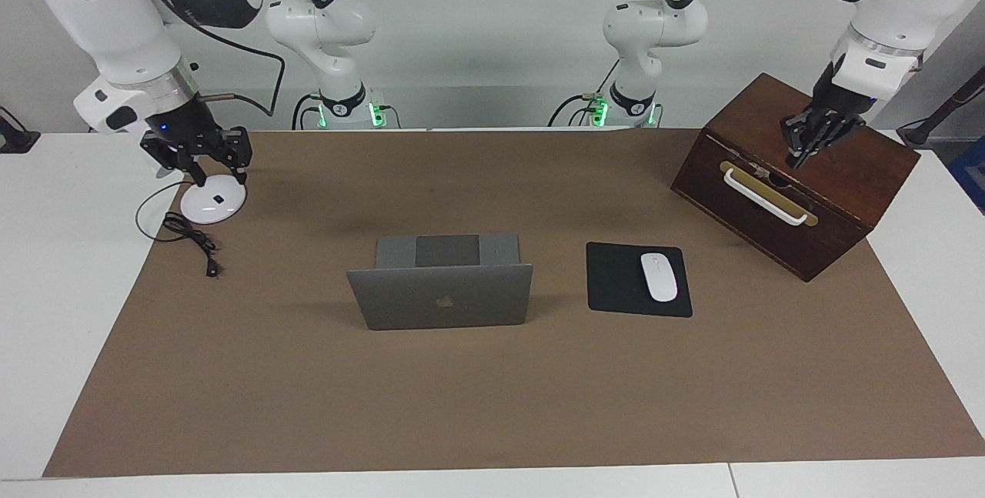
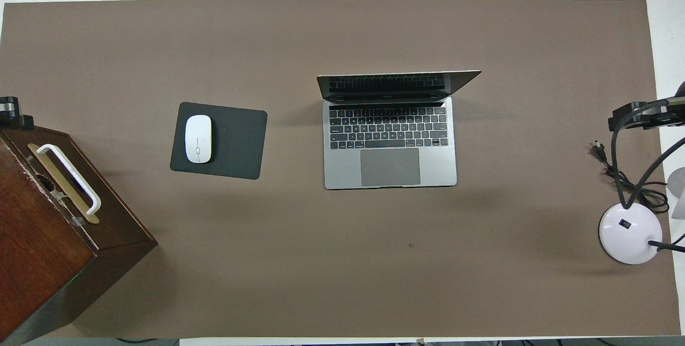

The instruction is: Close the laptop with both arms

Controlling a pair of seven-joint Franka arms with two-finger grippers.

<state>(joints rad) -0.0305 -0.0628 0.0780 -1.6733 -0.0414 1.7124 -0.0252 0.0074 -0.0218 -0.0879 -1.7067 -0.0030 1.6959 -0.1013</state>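
Facing view
Bench: white bench [image 1: 46, 313], most of it under a brown mat [image 1: 492, 390].
Laptop: laptop [image 1: 440, 296] stands open at mid-mat, lid upright, logo side away from the robots, keyboard deck toward them.
Mousepad: black mousepad [image 1: 637, 279] beside the laptop, toward the left arm's end; white mouse [image 1: 659, 276] lies on it.
Box: dark wooden box [image 1: 796, 173] with a white handle at the mat corner near the left arm's base, set askew.
Lamp: round white lamp base [image 1: 213, 198] at the mat corner near the right arm's base; black cord [image 1: 192, 236] trails from it along the mat edge.
Left claw: left claw [image 1: 804, 145] hangs over the box top, fingertips drawn together, nothing between them.
Right claw: right claw [image 1: 202, 167] hangs high over the lamp cord, jaws part-way apart, nothing seen in them.

Overhead view
Laptop: open, keys and trackpad showing, screen tilted up on the edge farther from the robots [image 2: 390, 137].
Mousepad: mouse on the pad's half away from the laptop [image 2: 198, 138].
Box: cut off by the frame at the bench corner [image 2: 48, 239].
Left claw: only a dark tip shows above the box edge.
Right claw: dark tip shows above the lamp base [image 2: 630, 240]; jaw gap cannot be told here.
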